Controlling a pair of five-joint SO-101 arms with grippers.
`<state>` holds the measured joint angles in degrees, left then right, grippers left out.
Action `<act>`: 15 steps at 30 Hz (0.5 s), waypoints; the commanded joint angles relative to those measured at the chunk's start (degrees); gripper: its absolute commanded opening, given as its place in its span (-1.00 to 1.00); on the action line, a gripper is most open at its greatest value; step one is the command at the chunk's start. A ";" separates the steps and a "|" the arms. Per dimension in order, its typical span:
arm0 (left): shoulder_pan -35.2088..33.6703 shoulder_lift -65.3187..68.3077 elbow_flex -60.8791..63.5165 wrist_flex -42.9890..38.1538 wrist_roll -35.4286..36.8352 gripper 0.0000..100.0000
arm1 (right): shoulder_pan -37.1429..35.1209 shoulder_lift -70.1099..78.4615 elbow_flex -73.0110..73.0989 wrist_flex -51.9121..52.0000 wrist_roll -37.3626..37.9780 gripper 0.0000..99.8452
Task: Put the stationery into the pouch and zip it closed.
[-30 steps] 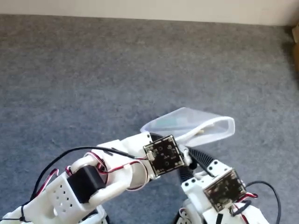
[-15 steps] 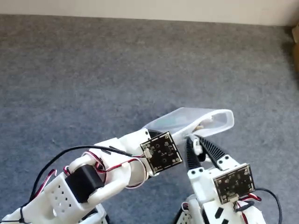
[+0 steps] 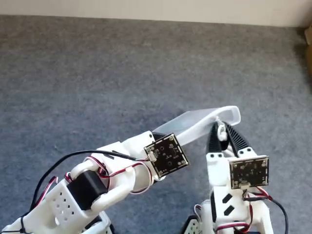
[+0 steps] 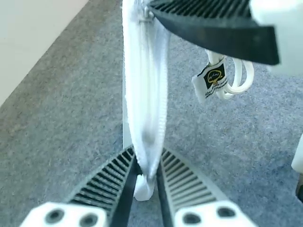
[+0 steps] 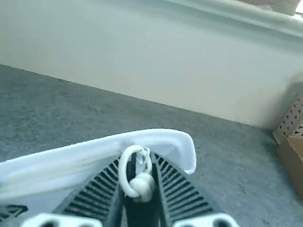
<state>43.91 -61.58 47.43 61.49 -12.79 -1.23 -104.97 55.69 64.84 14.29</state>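
High view looks down; both close wrist views seemingly share the pouch (image 4: 142, 85).

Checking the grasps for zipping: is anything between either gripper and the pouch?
Nothing visible. The left gripper is shut directly on one end of the translucent white zip pouch, the right gripper on the white ring pull near its other end. Grey carpet lies underneath.

Frosted, translucent soft-plastic pouch (image 3: 204, 122), its zip tape (image 4: 142, 94) of white woven cloth, smooth white plastic zip pull (image 5: 140, 184), left pincer (image 4: 147, 158) and right pincer (image 5: 137, 163) in matt black ribbed plastic, arm shells (image 3: 63, 204) of matt white plastic, worktop (image 3: 97, 73) of rough grey carpet-like cloth
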 commanded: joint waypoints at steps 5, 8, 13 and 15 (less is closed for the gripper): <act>-6.29 -2.24 0.22 0.53 -0.62 -0.99 | 6.81 0.31 2.59 -7.60 -0.53 -0.98; -7.96 -6.81 0.22 1.93 -0.62 -0.99 | 7.69 0.31 4.79 -10.51 -0.53 -0.98; -11.21 -13.49 0.22 4.66 -0.62 -0.99 | 8.75 0.31 6.20 -12.62 -0.53 -0.98; -12.44 -15.08 0.22 4.75 -0.62 -0.99 | 8.75 0.31 6.20 -12.62 -1.05 -0.98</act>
<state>35.74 -72.57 48.22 64.13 -12.97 3.25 -104.97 62.11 54.73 14.11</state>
